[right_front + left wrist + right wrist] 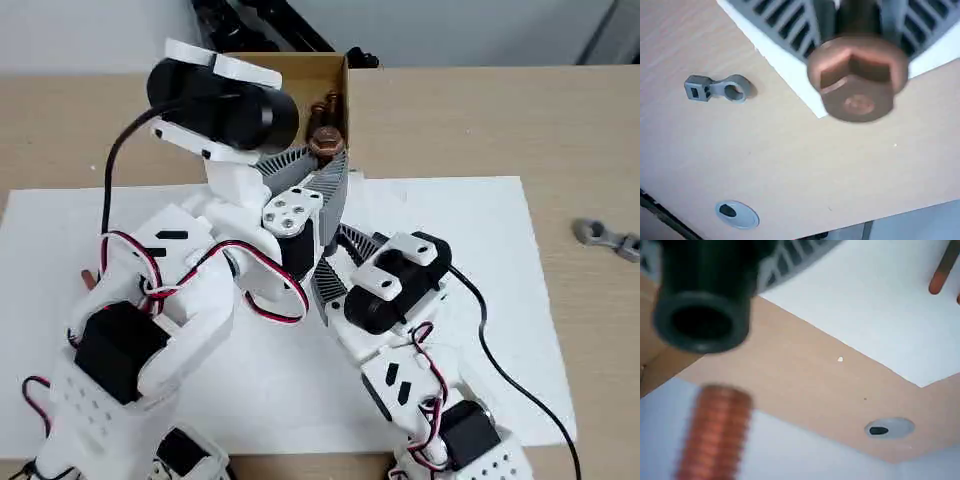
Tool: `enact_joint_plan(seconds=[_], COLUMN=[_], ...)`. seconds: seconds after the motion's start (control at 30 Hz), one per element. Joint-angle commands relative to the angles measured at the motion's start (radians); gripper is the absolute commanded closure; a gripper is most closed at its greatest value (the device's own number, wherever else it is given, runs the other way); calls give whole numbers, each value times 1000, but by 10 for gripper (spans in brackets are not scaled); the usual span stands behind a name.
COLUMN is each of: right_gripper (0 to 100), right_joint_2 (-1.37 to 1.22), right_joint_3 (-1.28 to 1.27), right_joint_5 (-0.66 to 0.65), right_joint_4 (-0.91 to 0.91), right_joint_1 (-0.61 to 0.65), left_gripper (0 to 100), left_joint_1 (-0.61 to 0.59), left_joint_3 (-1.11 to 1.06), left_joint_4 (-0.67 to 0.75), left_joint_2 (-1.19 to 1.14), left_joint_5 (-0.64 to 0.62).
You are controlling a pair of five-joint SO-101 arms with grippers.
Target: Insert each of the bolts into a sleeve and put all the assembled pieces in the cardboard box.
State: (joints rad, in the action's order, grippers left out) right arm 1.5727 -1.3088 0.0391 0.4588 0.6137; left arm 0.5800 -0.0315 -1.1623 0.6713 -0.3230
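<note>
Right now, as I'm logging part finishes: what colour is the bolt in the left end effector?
Copper-brown; the bolt shows best in the left wrist view.

Soft, even light falls from above. The white sheet (pixel 480 230) is evenly bright, and the arms throw faint, diffuse shadows on it. In the left wrist view the bolt (pixel 857 80) is blurred, close to the lens, and a grey link (pixel 715 89) casts a short shadow on the worktop (pixel 790 165). In the right wrist view the sleeve (pixel 700 320) and a copper thread (pixel 715 435) are out of focus
</note>
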Motion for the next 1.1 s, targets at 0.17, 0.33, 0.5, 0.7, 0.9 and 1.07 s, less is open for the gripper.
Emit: enact_joint_plan(seconds=[0.17,0.33,0.5,0.7,0.9,1.07], right_gripper=[994,994,994,995,995,995], right_joint_2=[1,1,1,-7,-5,-7], right_joint_3=[23,23,23,21,23,23], right_joint_5=[-11,-11,-12,-44,-75,-72], right_joint_4=[-24,-19,-19,-18,-18,-18], right_joint_1=[2,2,2,4,4,4], left_gripper=[994,994,994,994,994,994], left_joint_1=[2,-2,-3,-5,-5,-6], left_joint_3=[-73,-114,-116,-127,-127,-137], left_joint_4=[38,66,84,115,118,118], left_joint_2=[23,23,23,23,18,18], left_joint_5=[-3,-2,26,34,34,35])
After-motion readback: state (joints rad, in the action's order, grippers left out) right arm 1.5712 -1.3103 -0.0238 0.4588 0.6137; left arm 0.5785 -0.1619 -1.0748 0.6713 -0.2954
